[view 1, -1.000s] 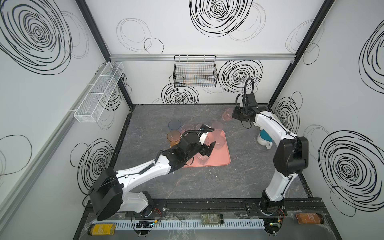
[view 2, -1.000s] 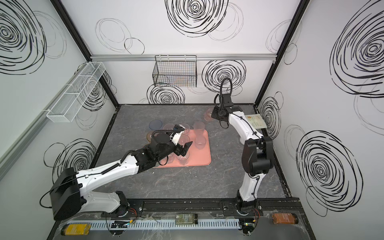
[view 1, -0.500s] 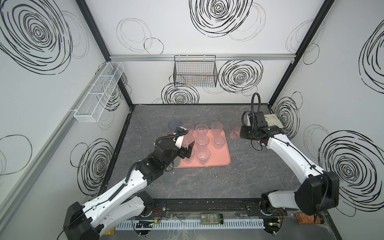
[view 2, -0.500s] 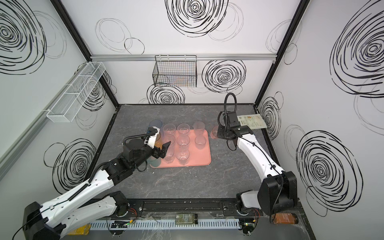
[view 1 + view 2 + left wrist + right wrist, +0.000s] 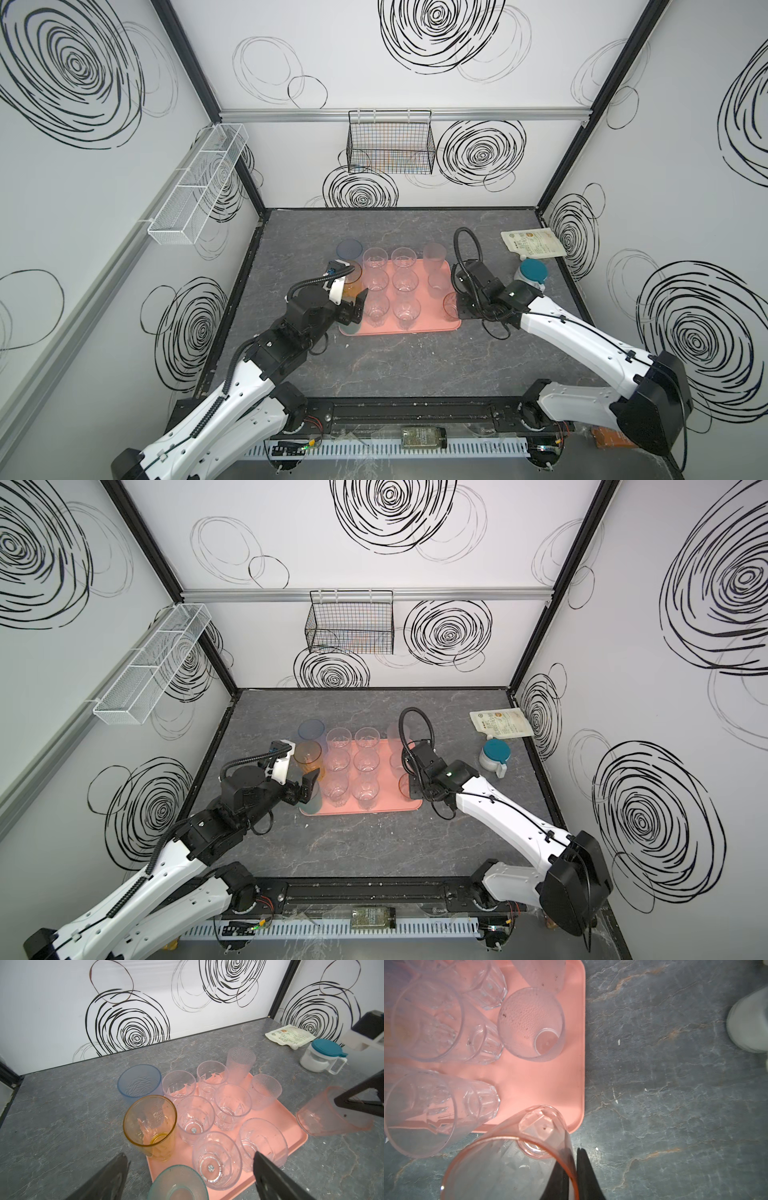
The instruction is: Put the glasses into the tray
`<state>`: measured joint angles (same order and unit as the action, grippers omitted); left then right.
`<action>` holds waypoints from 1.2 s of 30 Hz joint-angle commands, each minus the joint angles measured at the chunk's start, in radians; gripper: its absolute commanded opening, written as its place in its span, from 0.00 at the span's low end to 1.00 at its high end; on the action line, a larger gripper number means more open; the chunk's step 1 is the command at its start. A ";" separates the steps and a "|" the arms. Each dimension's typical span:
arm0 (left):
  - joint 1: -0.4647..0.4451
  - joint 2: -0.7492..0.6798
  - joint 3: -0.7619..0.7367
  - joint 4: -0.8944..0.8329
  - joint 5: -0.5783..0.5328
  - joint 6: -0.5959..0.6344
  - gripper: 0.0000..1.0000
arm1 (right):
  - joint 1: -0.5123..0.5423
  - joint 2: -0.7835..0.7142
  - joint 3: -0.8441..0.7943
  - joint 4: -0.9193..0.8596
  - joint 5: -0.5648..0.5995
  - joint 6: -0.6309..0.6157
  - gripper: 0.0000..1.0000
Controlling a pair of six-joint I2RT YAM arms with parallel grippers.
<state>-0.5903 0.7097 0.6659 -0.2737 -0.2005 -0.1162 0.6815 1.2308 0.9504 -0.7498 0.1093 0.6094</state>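
Observation:
The salmon-pink tray (image 5: 432, 325) lies mid-table with several clear glasses (image 5: 405, 282) standing on it. An amber glass (image 5: 353, 279) stands at its left edge. A teal glass (image 5: 178, 1183) is at its front left corner and a frosted tall one (image 5: 434, 253) at the back right. A blue glass (image 5: 348, 249) stands at the tray's back left corner. My left gripper (image 5: 189, 1156) hangs open above the teal glass, holding nothing. My right gripper (image 5: 574, 1159) is shut on the rim of a pink glass (image 5: 508, 1157), tilted over the tray's front right corner (image 5: 577, 1124).
A white pouch (image 5: 532, 245) and a teal-lidded jar (image 5: 532, 274) sit on the table to the right of the tray. A black wire basket (image 5: 390, 145) hangs on the back wall. A white mesh basket (image 5: 199, 187) hangs on the left wall.
My right arm carried the pink glass from the back right of the table to the tray's front right corner. My left gripper drew back, still open, from over the tray to its front left corner.

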 commanded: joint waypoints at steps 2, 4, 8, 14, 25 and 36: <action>0.033 -0.001 0.001 -0.042 0.014 -0.013 0.96 | 0.049 0.050 -0.012 0.034 0.070 0.082 0.11; 0.040 0.000 0.004 -0.047 0.022 -0.017 0.96 | 0.058 0.083 -0.007 0.049 0.078 0.084 0.11; 0.046 -0.016 -0.008 -0.039 0.026 -0.017 0.96 | 0.064 0.142 -0.007 0.093 0.081 0.074 0.11; 0.049 -0.029 -0.025 -0.035 0.029 -0.020 0.96 | 0.065 0.203 -0.007 0.134 0.089 0.055 0.11; 0.055 -0.010 -0.032 -0.012 0.045 -0.019 0.96 | 0.062 0.268 -0.019 0.147 0.102 0.041 0.13; 0.056 -0.001 -0.038 0.004 0.054 -0.026 0.96 | 0.035 0.257 -0.009 0.135 0.079 0.028 0.26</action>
<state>-0.5419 0.7082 0.6327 -0.3149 -0.1566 -0.1322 0.7227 1.4990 0.9390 -0.6029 0.1734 0.6353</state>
